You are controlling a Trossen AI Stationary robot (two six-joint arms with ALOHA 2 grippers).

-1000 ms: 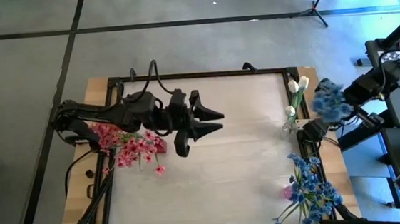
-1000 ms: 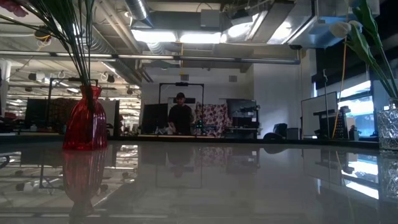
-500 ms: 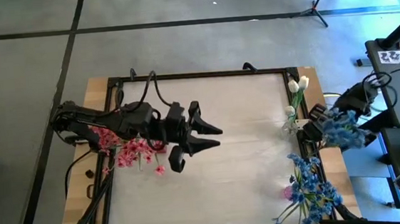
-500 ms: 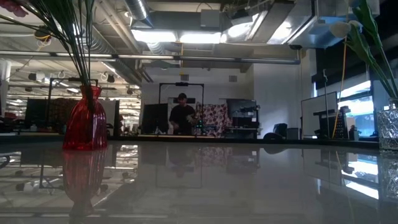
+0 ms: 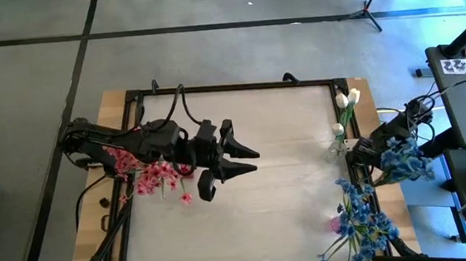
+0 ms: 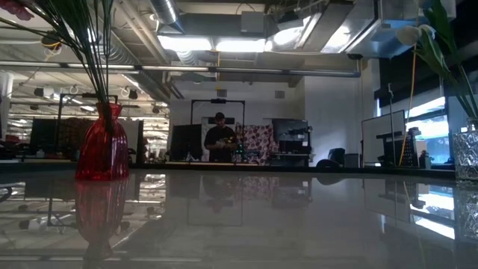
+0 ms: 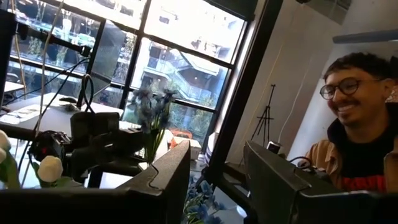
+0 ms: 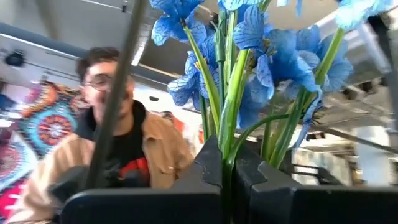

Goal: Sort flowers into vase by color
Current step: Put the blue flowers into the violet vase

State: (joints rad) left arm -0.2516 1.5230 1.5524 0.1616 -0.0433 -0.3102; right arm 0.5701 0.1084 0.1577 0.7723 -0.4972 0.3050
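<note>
From my remote station, the right wrist view shows the right claw (image 8: pixel 225 177) closed on the green stems of a blue sprig (image 8: pixel 261 56), its blooms fanning out just past the fingers. Behind them a person (image 8: pixel 112 143) in a tan jacket is partly hidden by a dark bar. Some letters can be read on a white label in the high view.

The left wrist view shows the left claw (image 7: pixel 217 180) with its fingers parted and nothing between them. Beyond it are white buds (image 7: pixel 46 168) and the right arm with its blue sprig, and the same person at the edge.

The high view alone places everything. The left claw (image 5: pixel 231 162) hovers over the tabletop (image 5: pixel 279 185) left of centre, beside pink flowers (image 5: pixel 157 174) in the red vase (image 5: pixel 188 171). The right claw (image 5: pixel 384 148) with the blue sprig (image 5: pixel 402 163) is off the tabletop's right edge, between the white buds (image 5: pixel 347 99) and a blue bunch (image 5: pixel 361 220).

Only the low view shows the red vase (image 6: pixel 102 146) upright, a clear vase (image 6: pixel 464 153) at the right, and a distant person (image 6: pixel 219 140); neither claw appears there.
</note>
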